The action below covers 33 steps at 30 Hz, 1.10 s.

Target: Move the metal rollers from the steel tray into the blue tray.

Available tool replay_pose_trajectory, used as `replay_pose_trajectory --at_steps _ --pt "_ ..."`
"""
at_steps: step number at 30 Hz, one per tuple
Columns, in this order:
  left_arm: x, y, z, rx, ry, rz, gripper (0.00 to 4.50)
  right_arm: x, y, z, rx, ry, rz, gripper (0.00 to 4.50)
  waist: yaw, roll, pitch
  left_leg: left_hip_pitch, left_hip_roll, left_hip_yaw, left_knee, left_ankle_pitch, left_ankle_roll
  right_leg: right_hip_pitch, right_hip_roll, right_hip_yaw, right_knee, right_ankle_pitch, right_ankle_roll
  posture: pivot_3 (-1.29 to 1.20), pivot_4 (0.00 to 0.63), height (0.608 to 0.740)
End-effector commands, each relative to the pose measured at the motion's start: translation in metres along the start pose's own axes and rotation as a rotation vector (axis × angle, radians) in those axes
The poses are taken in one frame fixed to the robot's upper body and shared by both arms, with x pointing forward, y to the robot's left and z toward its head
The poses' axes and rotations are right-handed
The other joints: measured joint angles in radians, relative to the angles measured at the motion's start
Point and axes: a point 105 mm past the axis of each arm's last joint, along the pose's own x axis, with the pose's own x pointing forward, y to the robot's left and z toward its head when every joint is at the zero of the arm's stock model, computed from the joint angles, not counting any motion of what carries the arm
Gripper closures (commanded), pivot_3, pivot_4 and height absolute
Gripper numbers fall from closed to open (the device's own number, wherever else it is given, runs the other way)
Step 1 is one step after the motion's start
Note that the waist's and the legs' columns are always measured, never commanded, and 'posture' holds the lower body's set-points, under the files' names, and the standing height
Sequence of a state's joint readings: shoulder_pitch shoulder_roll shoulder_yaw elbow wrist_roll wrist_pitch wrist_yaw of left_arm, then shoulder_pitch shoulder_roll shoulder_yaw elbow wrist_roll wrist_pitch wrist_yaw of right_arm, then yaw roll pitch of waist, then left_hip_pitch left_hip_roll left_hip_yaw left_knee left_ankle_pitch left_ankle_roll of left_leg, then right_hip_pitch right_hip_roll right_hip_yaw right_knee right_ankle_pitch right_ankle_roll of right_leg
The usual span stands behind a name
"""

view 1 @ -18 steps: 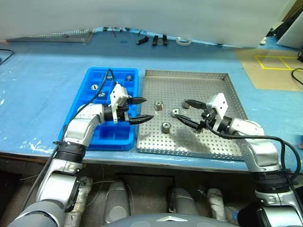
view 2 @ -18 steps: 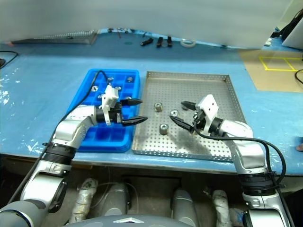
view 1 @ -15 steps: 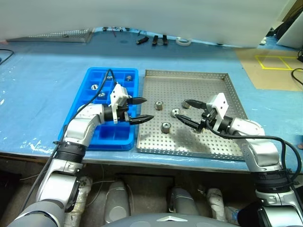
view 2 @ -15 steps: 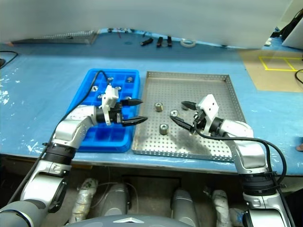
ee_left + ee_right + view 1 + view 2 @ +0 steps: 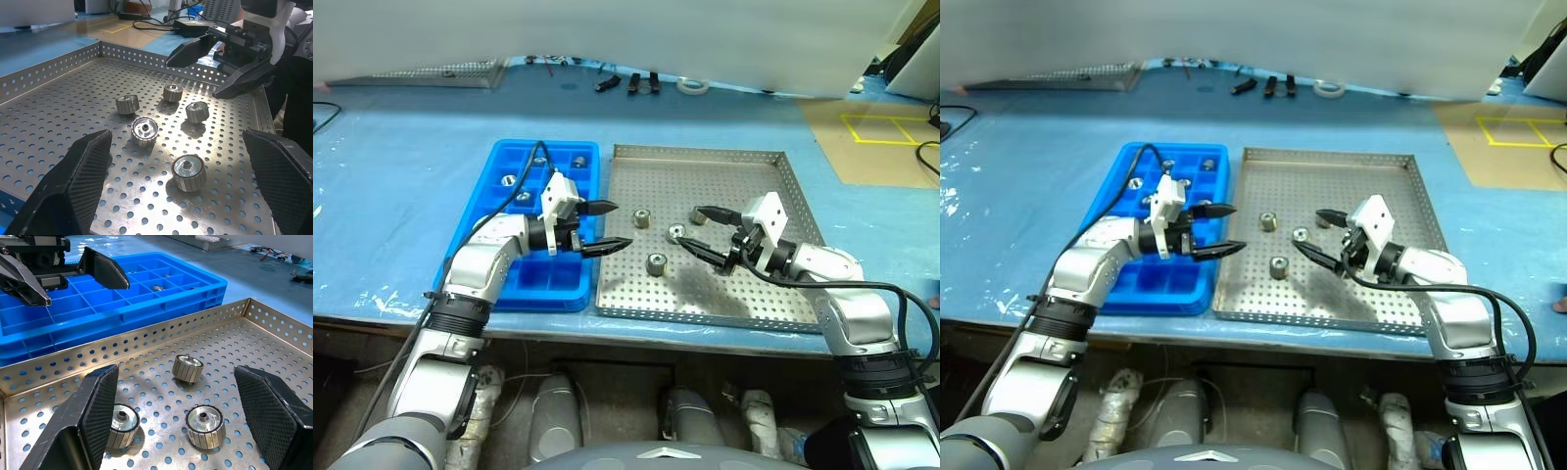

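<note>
Blue-covered table [image 5: 401,186] bears steel tray [image 5: 754,294] and blue tray [image 5: 480,220]; both grippers' fingers spread.

Head pair looks down; wrist cameras face across the steel tray [image 5: 705,245].

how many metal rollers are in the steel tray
6: two metal rollers by the left gripper, four nearer the right gripper, all on the steel tray. Some look partly hidden.

steel tray [image 5: 744,171]: silver, dotted with round holes
blue tray [image 5: 480,211]: bright blue, square grid
rollers [image 5: 656,263]: silver-grey, ribbed sides, dark centre
fingers [image 5: 80,183]: black, fine woven texture
table cover [image 5: 401,147]: light blue
</note>
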State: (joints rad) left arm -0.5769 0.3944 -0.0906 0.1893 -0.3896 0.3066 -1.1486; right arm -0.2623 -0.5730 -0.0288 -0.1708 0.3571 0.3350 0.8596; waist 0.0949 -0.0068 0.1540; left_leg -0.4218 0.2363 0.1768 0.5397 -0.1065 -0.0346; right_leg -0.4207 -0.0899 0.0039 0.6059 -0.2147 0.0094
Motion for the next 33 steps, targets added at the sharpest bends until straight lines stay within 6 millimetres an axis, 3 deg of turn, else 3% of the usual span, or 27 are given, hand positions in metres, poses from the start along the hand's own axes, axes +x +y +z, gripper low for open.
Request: replay_pose_trajectory --at_steps 1,10,18,22,27,33 --pt "-0.002 0.001 0.014 0.051 -0.028 0.0 0.0 -0.004 -0.005 0.013 -0.038 -0.043 -0.015 0.54 0.0 0.0 0.0 0.0 0.0 0.0 0.0 0.0 0.0 0.0 0.0 0.0 0.0 0.0 0.0 -0.03 0.15 0.74" --pt "0.009 0.0 0.023 0.037 -0.017 -0.042 0.0 -0.009 -0.004 0.014 -0.045 -0.033 -0.017 0.54 0.0 0.0 0.0 0.0 0.0 0.0 0.0 0.0 0.0 0.0 0.0 0.0 0.0 0.0 0.0 -0.06 0.15 0.74" --pt "0.056 -0.01 0.028 0.074 0.036 -0.244 0.0 -0.026 0.002 0.009 -0.033 -0.011 -0.077 0.54 -0.003 0.0 0.0 -0.001 -0.001 0.001 0.0 0.0 0.0 0.0 0.0 0.001 -0.001 0.0 0.0 -0.17 0.15 0.74" --pt "0.073 -0.014 0.006 0.107 0.161 -0.337 0.0 -0.039 0.014 0.008 -0.009 -0.004 -0.111 0.54 -0.014 0.0 0.0 0.0 -0.001 0.001 -0.001 0.0 0.0 -0.001 0.0 0.001 -0.002 0.0 0.0 -0.25 0.15 0.74" --pt "0.079 -0.006 -0.026 0.139 0.305 -0.355 0.0 -0.051 0.023 0.007 0.011 0.004 -0.19 0.54 -0.04 0.0 0.0 0.0 -0.002 0.001 -0.002 0.0 0.0 0.0 0.0 0.002 -0.003 0.0 0.001 -0.35 0.15 0.74" --pt "0.082 -0.001 -0.043 0.162 0.394 -0.367 0.0 -0.065 0.034 0.003 0.037 0.026 -0.27 0.54 -0.057 0.0 0.0 -0.001 -0.002 0.001 -0.002 0.0 0.001 -0.001 0.0 0.002 -0.005 -0.001 0.002 -0.43 0.15 0.74"
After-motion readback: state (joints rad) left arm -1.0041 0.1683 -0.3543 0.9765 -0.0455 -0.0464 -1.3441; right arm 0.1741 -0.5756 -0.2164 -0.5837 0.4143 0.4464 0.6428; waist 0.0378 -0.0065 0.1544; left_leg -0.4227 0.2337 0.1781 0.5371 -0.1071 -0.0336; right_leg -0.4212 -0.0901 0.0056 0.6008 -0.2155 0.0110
